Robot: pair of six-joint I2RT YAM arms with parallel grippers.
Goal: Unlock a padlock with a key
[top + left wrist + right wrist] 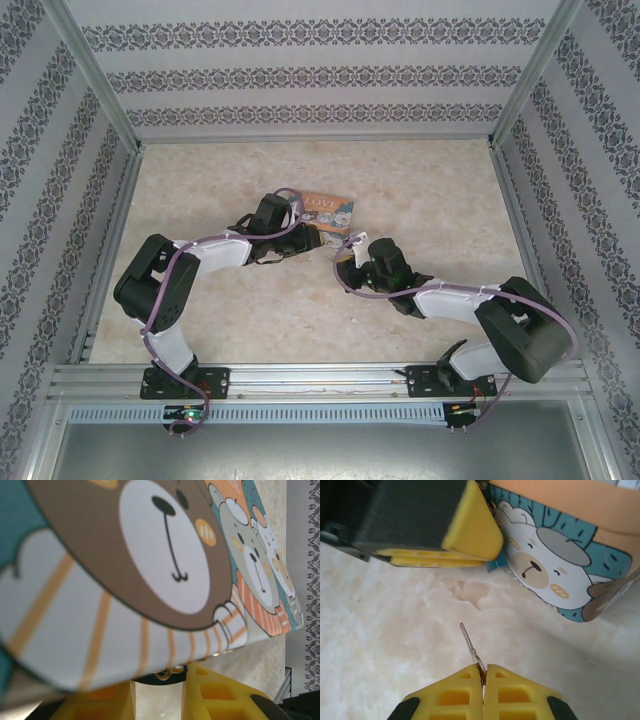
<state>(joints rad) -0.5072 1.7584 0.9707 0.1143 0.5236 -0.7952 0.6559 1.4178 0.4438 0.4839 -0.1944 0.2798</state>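
Nearby, slim metal key (469, 641); glossy rectangular cartoon tin (560, 555).

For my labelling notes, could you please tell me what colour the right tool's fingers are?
Yellow fingers, best seen in the right wrist view.

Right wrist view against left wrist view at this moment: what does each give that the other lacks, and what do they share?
Right wrist: the right gripper shut on the thin key, and the sheep side of the tin. Left wrist: the tin's bear lid close up, with a small brass-coloured loop under its edge. Shared: the tin, the left gripper, the marble table.
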